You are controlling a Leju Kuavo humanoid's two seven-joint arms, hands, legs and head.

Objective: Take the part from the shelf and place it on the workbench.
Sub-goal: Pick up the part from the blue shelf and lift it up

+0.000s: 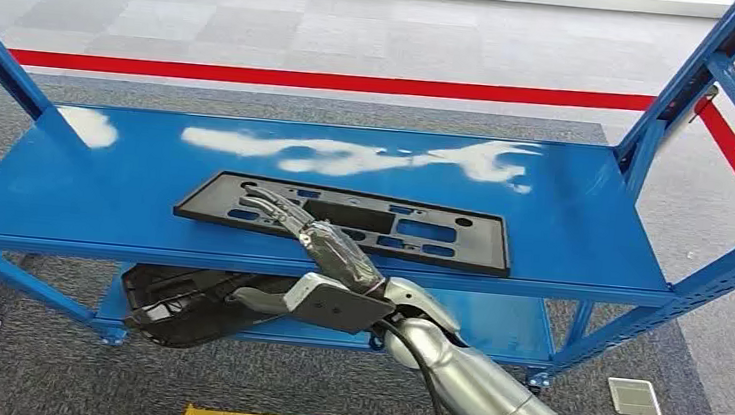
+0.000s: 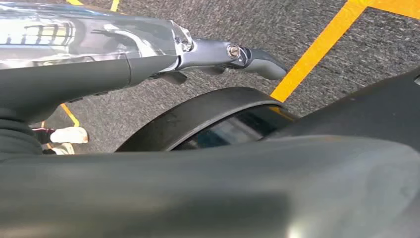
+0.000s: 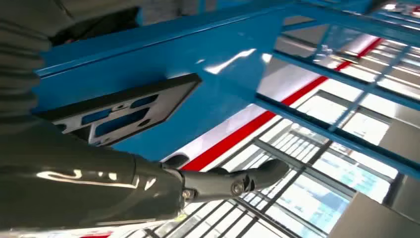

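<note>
On the blue shelf (image 1: pixel 583 226), a flat black part (image 1: pixel 421 234) with holes cut in it lay on the upper level, near the front edge. The right robot hand (image 1: pixel 301 232) reached over the front edge, and its fingers (image 1: pixel 268 204) were stretched out flat over the left end of the part. I could not tell if they were touching it or just above it, but they were not wrapped around it. The thick thumb (image 1: pixel 260 302) hung down below the front edge of the shelf, apart from the fingers. From the right wrist view, the part (image 3: pixel 124 106) lay flat on the blue top, and the fingers pointed out with nothing in them. Another black part (image 1: pixel 184 304) sat on the lower level of the shelf. The left robot hand (image 2: pixel 233 54) hung over the grey floor (image 2: pixel 223 22) with yellow lines (image 2: pixel 317 49). I could not tell if it was open.
</note>
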